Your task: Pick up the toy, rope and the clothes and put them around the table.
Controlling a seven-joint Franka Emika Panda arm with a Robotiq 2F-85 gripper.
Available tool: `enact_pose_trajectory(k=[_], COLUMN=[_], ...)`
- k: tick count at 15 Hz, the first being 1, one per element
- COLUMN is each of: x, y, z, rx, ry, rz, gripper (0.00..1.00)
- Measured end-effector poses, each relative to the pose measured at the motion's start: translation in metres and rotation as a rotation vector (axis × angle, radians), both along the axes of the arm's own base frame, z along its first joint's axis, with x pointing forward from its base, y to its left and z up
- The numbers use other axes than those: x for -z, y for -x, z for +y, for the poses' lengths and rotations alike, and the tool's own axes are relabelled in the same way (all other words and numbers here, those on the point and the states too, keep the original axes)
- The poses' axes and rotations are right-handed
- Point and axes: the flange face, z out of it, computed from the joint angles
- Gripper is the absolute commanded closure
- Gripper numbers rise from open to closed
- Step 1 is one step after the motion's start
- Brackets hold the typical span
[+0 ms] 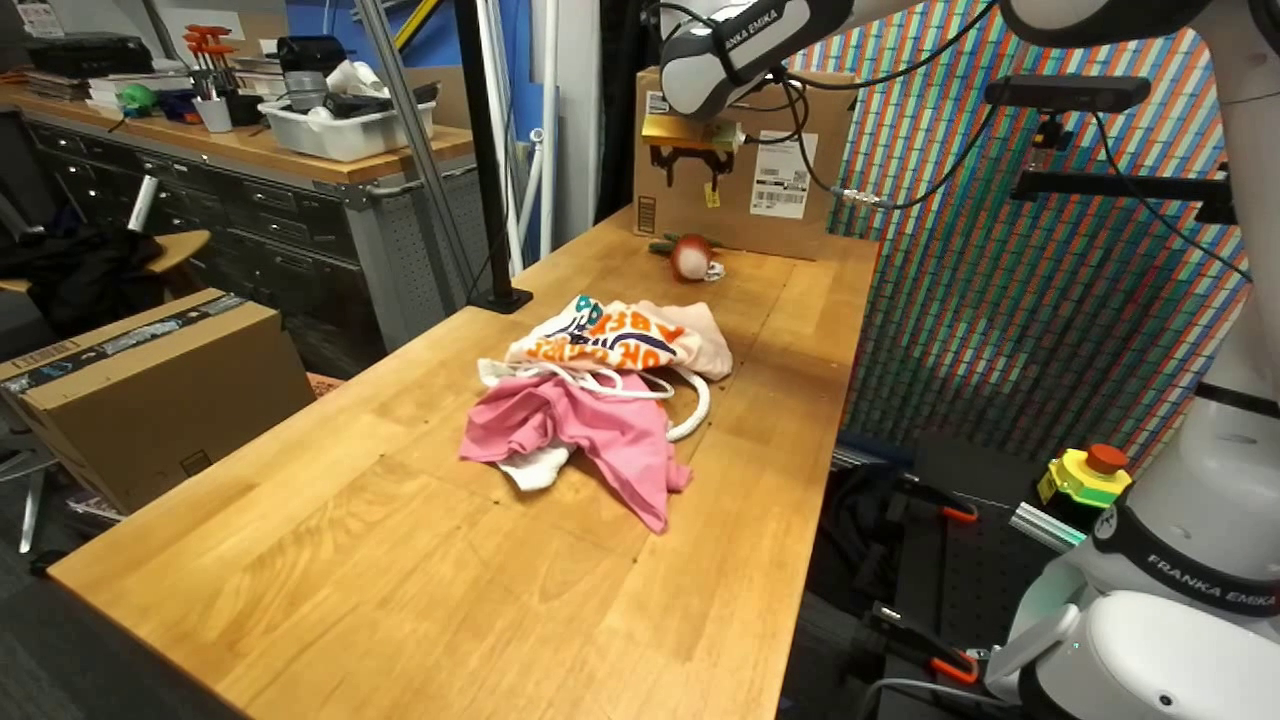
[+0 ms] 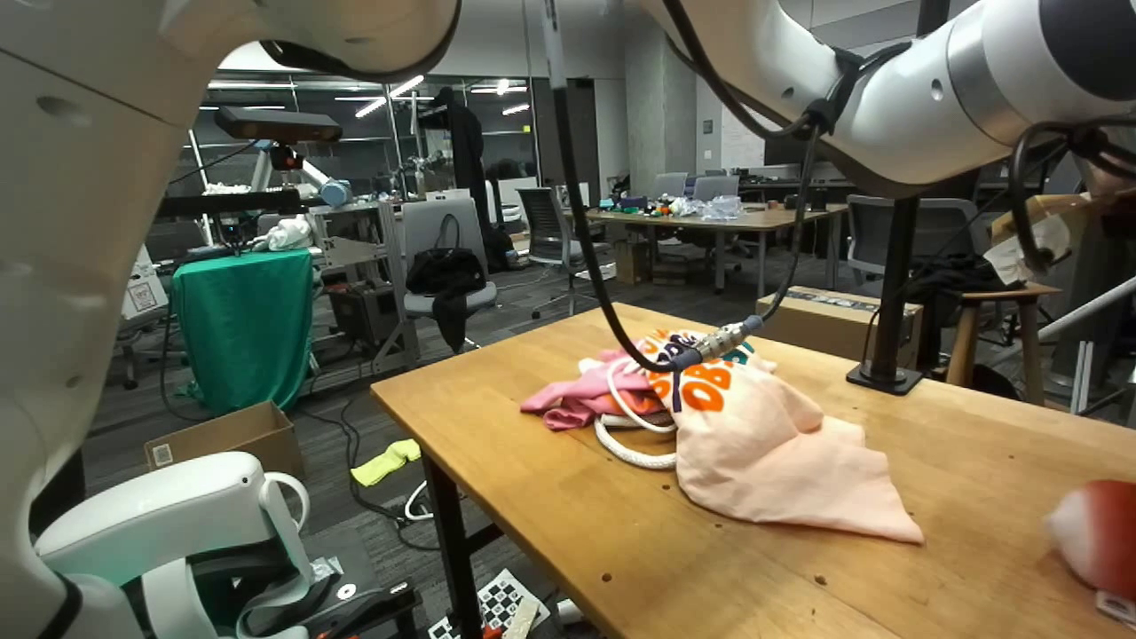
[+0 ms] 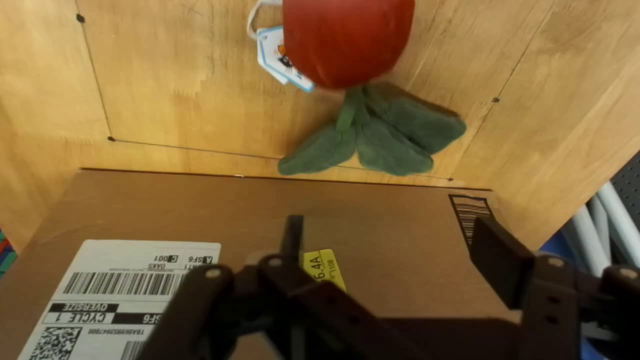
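Observation:
The toy (image 1: pixel 691 257) is a round red and white plush with green leaves and a paper tag. It lies on the table (image 1: pixel 450 600) by the box, and shows in the wrist view (image 3: pixel 347 40) and at the edge of an exterior view (image 2: pixel 1100 532). The clothes are in one pile: a peach cloth with orange letters (image 1: pixel 640 335) and a pink cloth (image 1: pixel 620 420). The white rope (image 1: pixel 703 402) loops out between them, also seen in an exterior view (image 2: pixel 646 461). My gripper (image 1: pixel 692 175) is open and empty above the toy, in front of the box (image 3: pixel 390 210).
A large cardboard box (image 1: pixel 735 222) stands at the table's far end, behind the toy. A black post (image 1: pixel 480 150) rises from the table's side edge. A cable (image 2: pixel 581 231) hangs from the arm. Another cardboard box (image 1: pixel 170 400) stands beside the table.

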Motion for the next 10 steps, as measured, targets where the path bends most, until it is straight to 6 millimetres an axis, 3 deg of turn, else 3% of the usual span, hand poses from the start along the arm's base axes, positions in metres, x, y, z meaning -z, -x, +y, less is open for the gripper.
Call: enact_pose_trajectory(k=[3, 5, 10], x=[-0.003, -0.004, -0.01], y=[-0.004, -0.009, -0.018], z=[0.01, 0.029, 0.127], rx=[-0.019, -0.081, -0.33], ry=[0.008, -0.01, -0.091], rz=[0.006, 0.03, 0.126], gripper=[0.0, 0.0, 0.0])
